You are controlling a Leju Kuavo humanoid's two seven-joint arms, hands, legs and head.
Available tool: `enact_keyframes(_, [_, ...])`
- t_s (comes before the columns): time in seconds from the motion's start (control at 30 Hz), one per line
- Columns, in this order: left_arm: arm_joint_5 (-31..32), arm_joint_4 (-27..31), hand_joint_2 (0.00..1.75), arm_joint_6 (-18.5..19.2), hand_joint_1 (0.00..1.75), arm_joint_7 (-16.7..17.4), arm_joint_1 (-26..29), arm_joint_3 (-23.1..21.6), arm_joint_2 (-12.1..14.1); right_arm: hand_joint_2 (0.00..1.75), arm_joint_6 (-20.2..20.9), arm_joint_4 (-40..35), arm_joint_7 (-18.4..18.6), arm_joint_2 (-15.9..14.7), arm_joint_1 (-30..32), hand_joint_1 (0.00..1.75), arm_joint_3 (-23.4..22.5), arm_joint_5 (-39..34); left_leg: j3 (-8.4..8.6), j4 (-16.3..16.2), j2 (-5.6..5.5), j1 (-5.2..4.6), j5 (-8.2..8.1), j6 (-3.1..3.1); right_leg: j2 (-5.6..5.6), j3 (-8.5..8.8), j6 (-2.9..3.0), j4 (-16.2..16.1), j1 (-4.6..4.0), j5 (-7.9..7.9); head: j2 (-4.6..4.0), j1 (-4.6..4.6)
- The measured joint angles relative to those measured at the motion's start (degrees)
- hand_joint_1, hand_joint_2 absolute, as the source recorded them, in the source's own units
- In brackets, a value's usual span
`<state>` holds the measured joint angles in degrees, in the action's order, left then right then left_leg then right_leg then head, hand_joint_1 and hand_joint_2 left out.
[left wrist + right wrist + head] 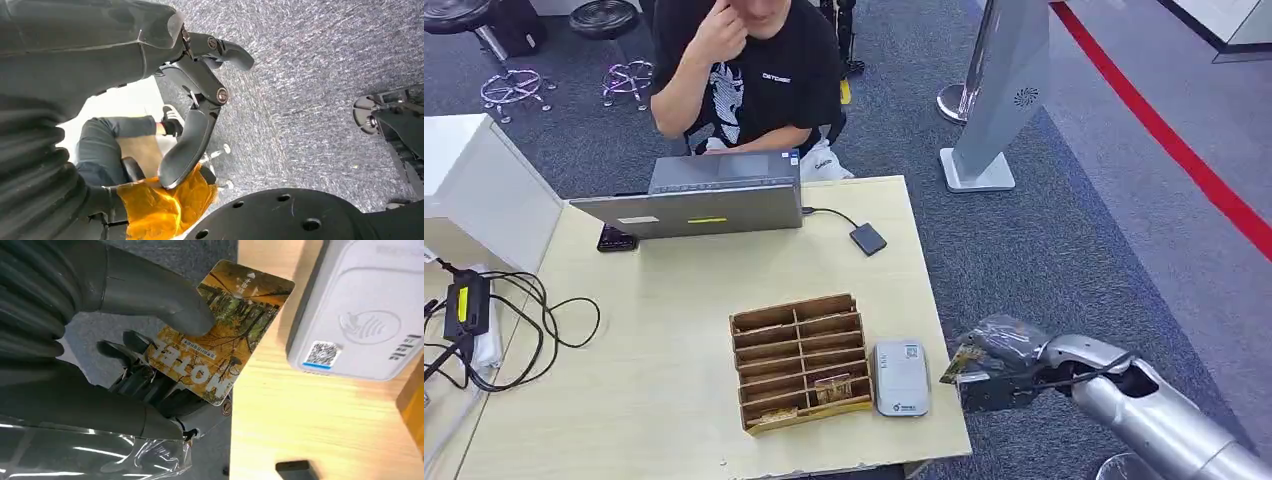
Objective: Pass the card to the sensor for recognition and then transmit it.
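Observation:
My right hand (992, 372) hovers just off the table's right edge and pinches a yellow-orange card (222, 330) between thumb and fingers. In the head view the card (961, 364) pokes out toward the table, a short way right of the white card sensor (900, 377). The sensor (360, 320) lies flat on the wood with a contactless mark and a QR sticker on top. My left hand (200, 100) hangs over the carpet with its fingers apart and nothing in them.
A wooden slotted card box (799, 360) with a few cards stands left of the sensor. A laptop (699, 200) and a seated person (744, 70) are at the far side. Cables (514, 320) lie at the left. A small dark box (868, 239) sits mid-right.

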<state>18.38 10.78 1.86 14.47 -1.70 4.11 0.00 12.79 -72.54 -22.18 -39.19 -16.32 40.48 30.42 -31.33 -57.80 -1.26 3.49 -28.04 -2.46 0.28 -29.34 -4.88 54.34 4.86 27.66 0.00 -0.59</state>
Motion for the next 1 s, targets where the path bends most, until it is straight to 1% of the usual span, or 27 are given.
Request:
enact_keyframes(0.47, [0.3, 0.0, 1.75, 0.0, 0.0, 0.0, -0.1, 0.0, 0.0, 1.75, -0.4, 1.4, 0.1, 0.6, -1.4, 1.75, 2.8, -0.7, 0.0, 0.0, 0.0, 0.0, 0.0, 0.0, 0.0, 0.0, 0.0, 0.0, 0.0, 0.0, 0.0, -0.02])
enact_keyframes(0.7, [0.7, 0.0, 1.75, 0.0, 0.0, 0.0, -0.1, 0.1, 0.0, 1.75, -1.4, 1.7, 1.7, 0.6, -1.7, 1.75, 3.3, -1.0, 0.0, 0.0, -0.01, 0.0, 0.0, 0.0, 0.0, 0.0, 0.0, 0.0, 0.0, 0.0, 0.0, -0.02])
enact_keyframes(0.83, [0.7, 0.0, 1.75, 0.0, 0.0, 0.0, -0.2, 0.3, 0.0, 1.75, -4.1, 1.7, 3.5, 0.6, -1.5, 1.75, 3.1, -1.7, 0.02, 0.0, 0.0, 0.0, 0.0, 0.0, 0.0, 0.0, 0.0, 0.0, 0.0, 0.0, 0.0, -0.02])
enact_keyframes(1.0, [0.6, 0.0, 1.75, -0.5, 0.0, 0.0, -0.1, 0.8, 0.0, 1.75, -10.1, 0.6, 7.6, 0.6, 0.2, 1.75, 0.5, -0.3, -0.02, 0.0, -0.01, 0.0, 0.0, 0.0, 0.0, 0.0, 0.0, 0.0, 0.0, 0.0, 0.0, -0.02])
